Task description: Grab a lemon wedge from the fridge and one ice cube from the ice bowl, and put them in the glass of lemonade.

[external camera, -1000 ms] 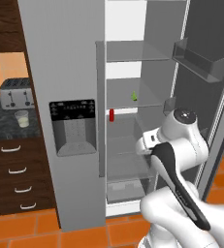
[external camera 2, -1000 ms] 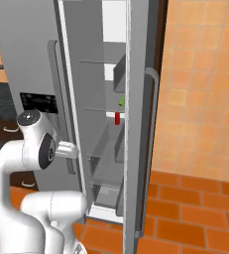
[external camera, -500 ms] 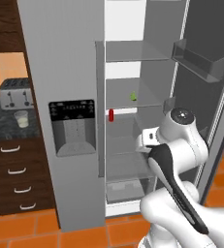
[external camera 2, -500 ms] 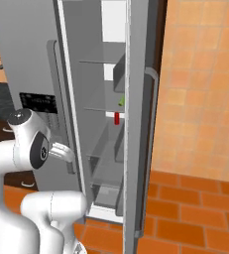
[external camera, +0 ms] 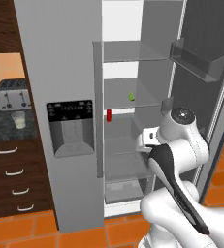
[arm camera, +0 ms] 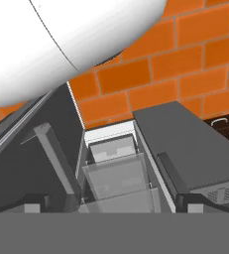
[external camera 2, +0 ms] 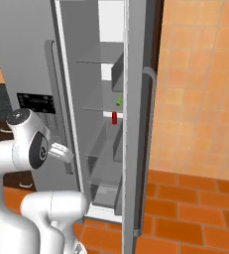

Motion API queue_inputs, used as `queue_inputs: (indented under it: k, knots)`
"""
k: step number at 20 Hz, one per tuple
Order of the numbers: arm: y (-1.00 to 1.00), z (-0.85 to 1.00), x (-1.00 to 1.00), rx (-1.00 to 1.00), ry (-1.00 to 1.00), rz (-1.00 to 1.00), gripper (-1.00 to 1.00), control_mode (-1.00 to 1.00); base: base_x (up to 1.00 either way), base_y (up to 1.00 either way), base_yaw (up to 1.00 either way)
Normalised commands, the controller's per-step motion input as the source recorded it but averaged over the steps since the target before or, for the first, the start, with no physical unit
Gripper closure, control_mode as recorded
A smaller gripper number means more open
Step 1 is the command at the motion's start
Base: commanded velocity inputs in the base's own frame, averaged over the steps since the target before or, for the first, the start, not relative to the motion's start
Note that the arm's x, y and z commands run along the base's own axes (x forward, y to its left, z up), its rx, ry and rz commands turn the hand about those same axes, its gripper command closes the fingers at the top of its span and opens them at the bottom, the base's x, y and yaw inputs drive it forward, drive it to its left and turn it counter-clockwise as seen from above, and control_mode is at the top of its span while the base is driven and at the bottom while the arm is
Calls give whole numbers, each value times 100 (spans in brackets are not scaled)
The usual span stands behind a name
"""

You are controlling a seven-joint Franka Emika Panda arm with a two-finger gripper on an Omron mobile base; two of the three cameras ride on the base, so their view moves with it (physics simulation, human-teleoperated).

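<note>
The grey fridge (external camera: pixel 60 58) stands with its right door (external camera: pixel 205 97) swung open. On a middle shelf inside lies the tiny green lemon wedge (external camera: pixel 131 96), also seen from the other side (external camera 2: pixel 119 100). My gripper (arm camera: pixel 111 206) is open and holds nothing. It hangs in front of the lower shelves, well below the wedge, and looks down at the bottom drawers. My hand (external camera: pixel 148 140) sits just outside the compartment. The glass of lemonade (external camera: pixel 18 119) stands on the dark counter at far left. The ice bowl is out of view.
A small red item (external camera: pixel 108 115) sits on the next shelf down, lower left of the wedge. A silver toaster (external camera: pixel 11 93) stands behind the glass. Dark drawers (external camera: pixel 14 179) lie under the counter. The open door (external camera 2: pixel 136 124) bounds the right side.
My arm's upper joint has swung slightly sideways and the hand has shifted a little in front of the shelves. The gripper stays open and nothing in the fridge has moved.
</note>
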Motion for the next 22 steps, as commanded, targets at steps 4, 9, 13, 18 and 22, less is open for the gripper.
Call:
queue_inputs:
  k: [4,9,13,18,22]
  knots:
    - [0,0,0,0,0,0,-100,100,8,1,0]
    - [0,0,0,0,0,0,-100,100,26,10,-3]
    - [0,0,0,0,0,0,-100,100,36,36,-17]
    - [0,0,0,0,0,0,-100,100,21,50,-24]
    - [0,0,0,0,0,0,-100,100,29,35,-19]
